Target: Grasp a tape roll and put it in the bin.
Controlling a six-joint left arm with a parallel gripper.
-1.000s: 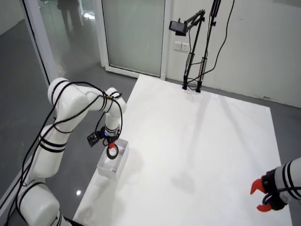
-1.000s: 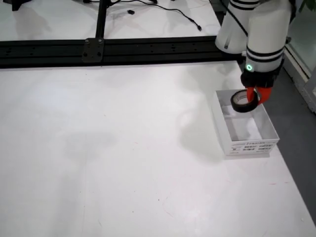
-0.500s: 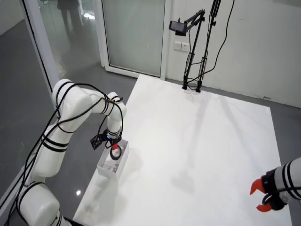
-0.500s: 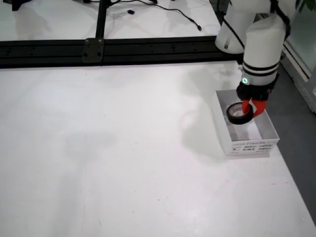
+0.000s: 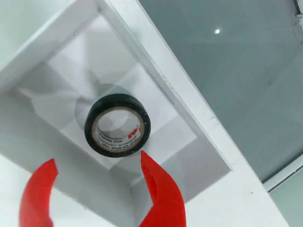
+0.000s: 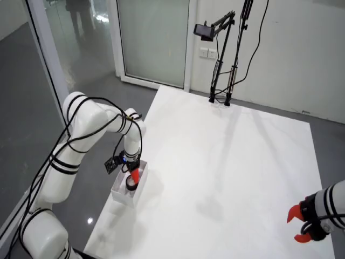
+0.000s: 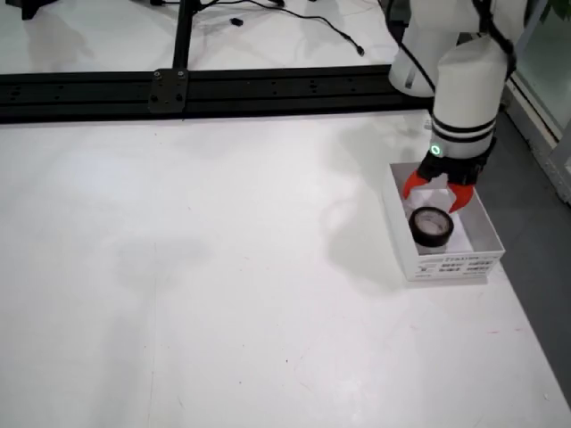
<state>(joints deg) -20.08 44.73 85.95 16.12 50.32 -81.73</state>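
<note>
A black tape roll (image 5: 118, 125) with a white inner core is inside the white bin (image 5: 156, 71); whether it rests on the floor of the bin I cannot tell. My gripper (image 5: 97, 165) has red fingers (image 5: 158, 189), spread wide and empty, just above the roll over the bin. In the table view the roll (image 7: 431, 226) sits in the bin (image 7: 446, 265) at the table's right edge, with my gripper (image 7: 438, 189) right above it. In the wide view the gripper (image 6: 132, 176) hangs over the bin (image 6: 123, 195) at the table's left edge.
The bin stands close to the table edge, with grey floor (image 5: 246, 71) beyond it. A black rail (image 7: 178, 89) runs along the table's far side. A second arm's red gripper (image 6: 299, 222) is still at the wide view's lower right. A camera stand (image 6: 221, 54) stands at the back.
</note>
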